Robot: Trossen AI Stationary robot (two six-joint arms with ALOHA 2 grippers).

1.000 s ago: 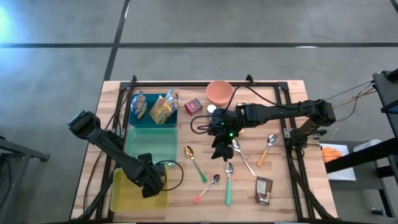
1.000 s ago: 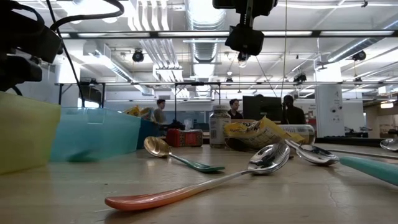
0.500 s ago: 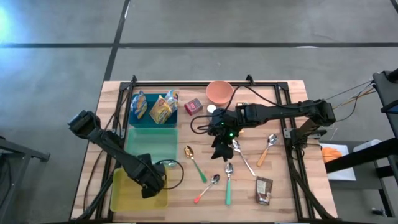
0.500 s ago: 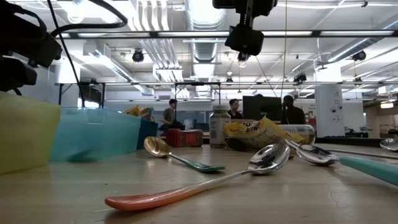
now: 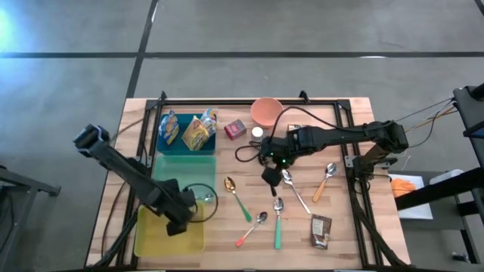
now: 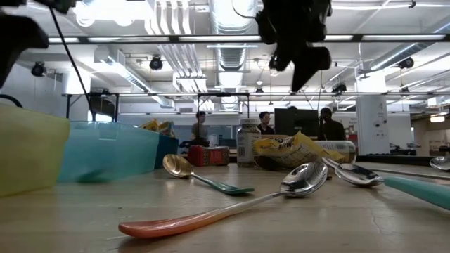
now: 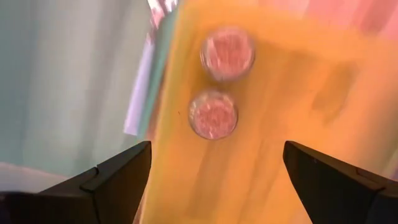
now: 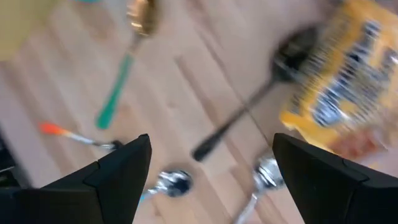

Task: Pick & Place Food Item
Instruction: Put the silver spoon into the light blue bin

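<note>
a: looking at the near end of the table, what has changed at seven o'clock?

b: the left gripper (image 7: 211, 171) has pulled up off the yellow bin (image 5: 155, 236). its fingers stand wide with nothing between them, and two small round pinkish cups (image 7: 213, 115) lie on the bin floor below it. the arm's far joint has swung out toward nine o'clock since a second ago.

a: and at the middle?

b: the right gripper (image 5: 269, 175) has drawn back toward one o'clock and now hangs over the steel spoons (image 5: 290, 183). fingers spread wide, empty. the yellow snack packet (image 8: 345, 87) lies just beyond it, blurred.

a: farther back?

b: nothing moved: brown bar wrapper (image 5: 321, 230) at five o'clock, teal bin (image 5: 187, 140) with snack bags at eleven, pink bowl (image 5: 267, 112) at twelve.
</note>
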